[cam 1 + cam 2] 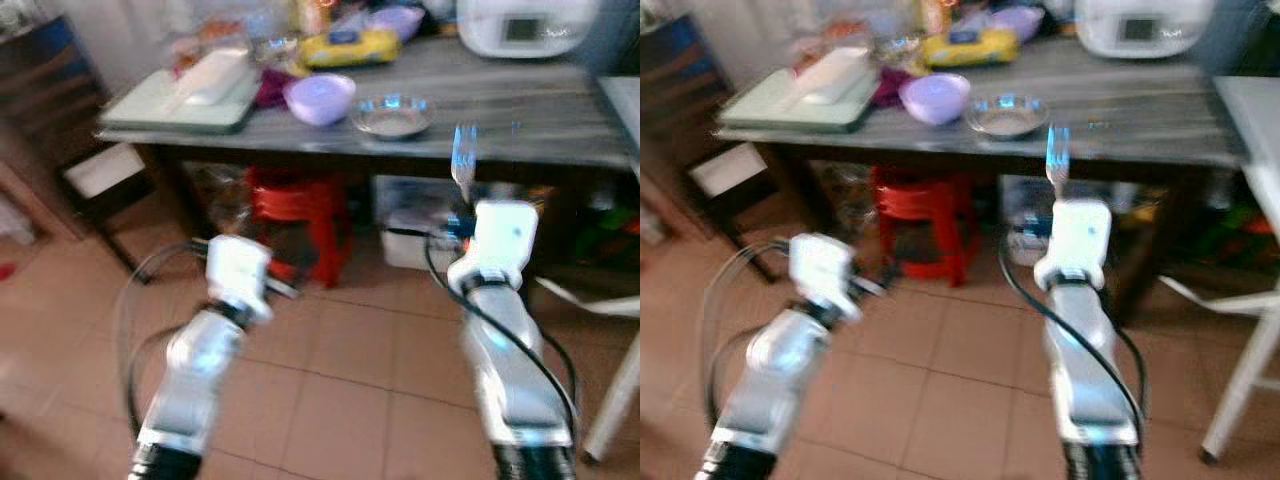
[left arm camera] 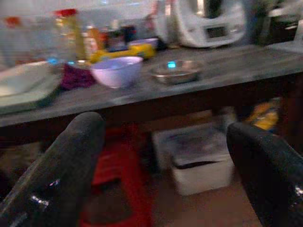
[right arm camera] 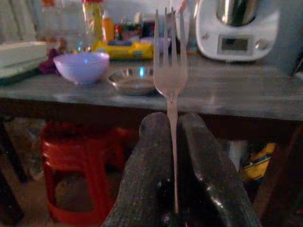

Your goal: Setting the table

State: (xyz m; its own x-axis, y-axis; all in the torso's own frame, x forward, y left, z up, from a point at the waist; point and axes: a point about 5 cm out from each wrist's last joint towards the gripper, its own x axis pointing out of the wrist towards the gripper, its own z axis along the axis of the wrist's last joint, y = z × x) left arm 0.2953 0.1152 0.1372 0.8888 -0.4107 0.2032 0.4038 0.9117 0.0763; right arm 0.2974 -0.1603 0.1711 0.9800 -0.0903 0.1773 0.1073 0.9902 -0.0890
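Right gripper (image 3: 173, 142) pinches a fork (image 3: 170, 71) upright, tines up, short of the table's (image 1: 520, 125) front edge; steel dish (image 1: 392, 115) lies ahead-left. Left gripper (image 2: 165, 156) spread, empty.

We face a grey surface (image 1: 520, 110) carrying a lilac bowl (image 1: 320, 98), a steel dish (image 1: 392, 115) just beside it, a pale tray (image 1: 175, 100) and a white appliance (image 1: 520, 25). Our right arm (image 1: 500, 330) holds a fork (image 1: 462, 160) upright, tines up, before the surface's front edge. Our left arm (image 1: 215, 320) hangs lower over the tiled floor (image 1: 340, 400). A red stool (image 1: 300, 215) stands underneath.
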